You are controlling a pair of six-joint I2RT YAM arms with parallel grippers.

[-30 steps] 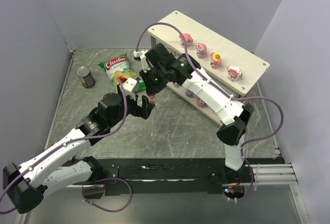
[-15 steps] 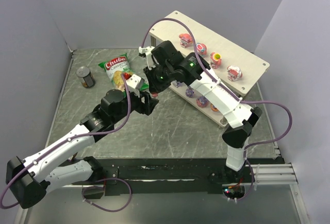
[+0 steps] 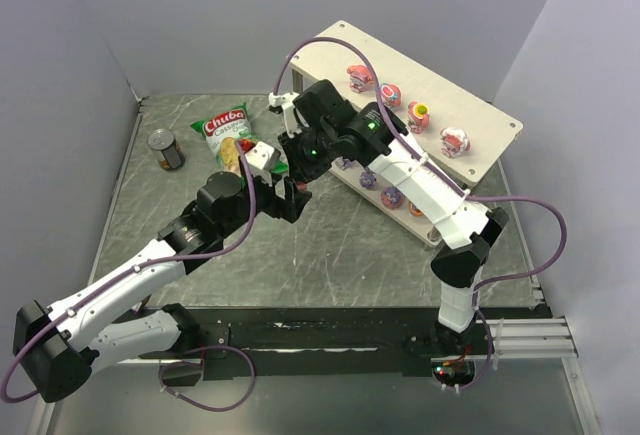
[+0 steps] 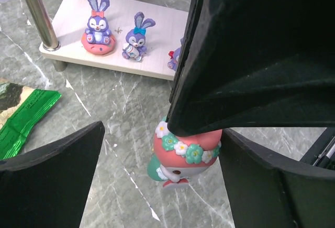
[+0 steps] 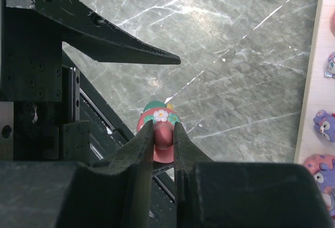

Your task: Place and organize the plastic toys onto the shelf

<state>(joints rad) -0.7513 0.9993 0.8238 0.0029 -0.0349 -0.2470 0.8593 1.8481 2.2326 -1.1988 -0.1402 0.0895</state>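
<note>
Toy pinched by right hand, pink end up, green end down; left hand spread.

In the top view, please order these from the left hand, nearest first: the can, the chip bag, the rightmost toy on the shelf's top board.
From the left hand:
1. Chip bag, behind it, leftward.
2. Can, farther left.
3. Rightmost toy, far right.

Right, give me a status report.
Right gripper shut on pink toy. Left gripper open, fingers flanking it. Shelf not yet reached.
</note>
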